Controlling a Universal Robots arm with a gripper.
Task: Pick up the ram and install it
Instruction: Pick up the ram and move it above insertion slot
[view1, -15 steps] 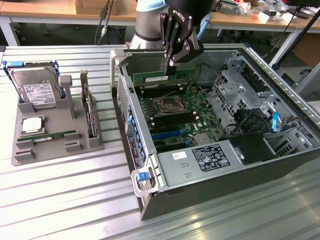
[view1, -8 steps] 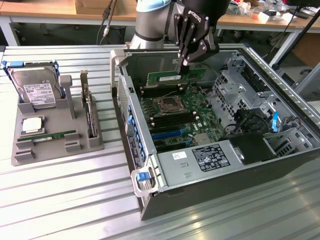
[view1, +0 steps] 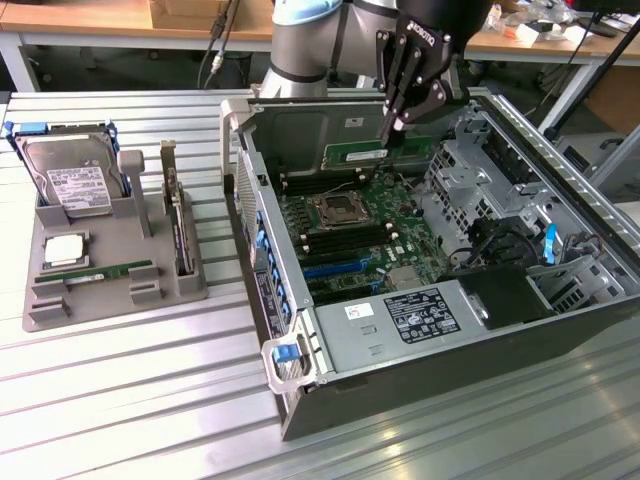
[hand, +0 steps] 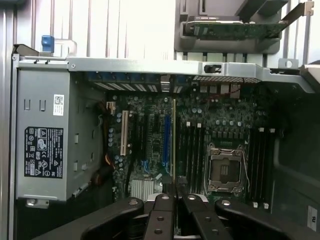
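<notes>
The gripper (view1: 392, 130) was clamped on the ram (view1: 357, 154), holding the green stick on edge over the motherboard (view1: 350, 235) inside the open computer case (view1: 300, 400). In the wrist view its thin edge (hand: 173, 140) ran out from between the fingers (hand: 162, 212) above the black memory slots (hand: 192, 150) beside the CPU socket (hand: 225, 170). Around it stood the grey power supply (view1: 400, 320), a metal drive cage (view1: 470, 170) and black cables (view1: 480, 245) on the exterior view's right. Well apart on the left, a grey tray (view1: 40, 315) carried a second green stick (view1: 100, 272), a hard drive (view1: 70, 185) and an upright card (view1: 178, 225).
</notes>
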